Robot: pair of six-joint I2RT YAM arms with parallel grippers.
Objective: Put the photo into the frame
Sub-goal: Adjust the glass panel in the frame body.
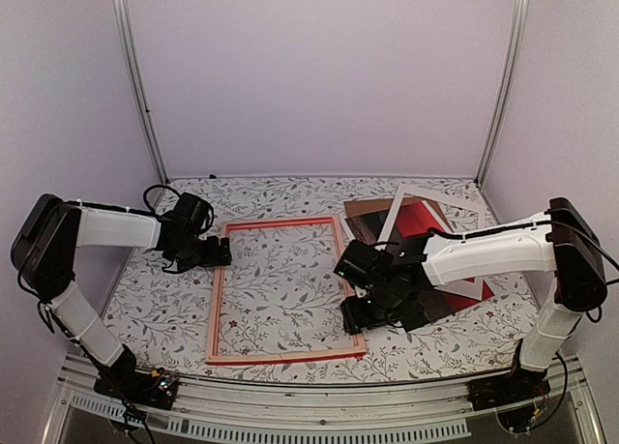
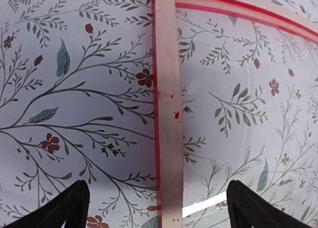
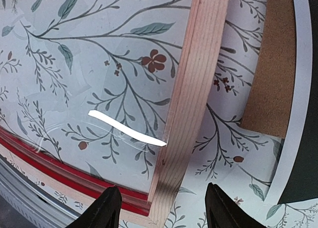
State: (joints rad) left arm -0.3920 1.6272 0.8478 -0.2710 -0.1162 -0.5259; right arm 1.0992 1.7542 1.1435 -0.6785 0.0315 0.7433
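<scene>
The photo (image 1: 414,219) lies flat at the right of the worktop (image 1: 164,304), apart from the frame (image 1: 280,222). Its red half shows, and the right arm crosses above its near part. A white mat (image 1: 391,215) rests over it at a slant, and in the right wrist view a plain brown board (image 3: 271,69) lies just beside the frame's right rail.

The frame lies flat in the middle of the worktop, its pale wood back up and red showing along its edges. The floral pattern is visible through its opening, with a bright glare streak there in the right wrist view.

The left pincer (image 1: 222,252) hangs over the frame's left rail near the far left corner. It stands wide, and its dark fingers (image 2: 69,208) sit well clear on either side of the rail.

The right pincer (image 1: 356,316) is over the right rail close to the near right corner. It is partly spread, with one finger (image 3: 107,210) on each side of the rail and a gap between each and the wood, so it grips nothing.
</scene>
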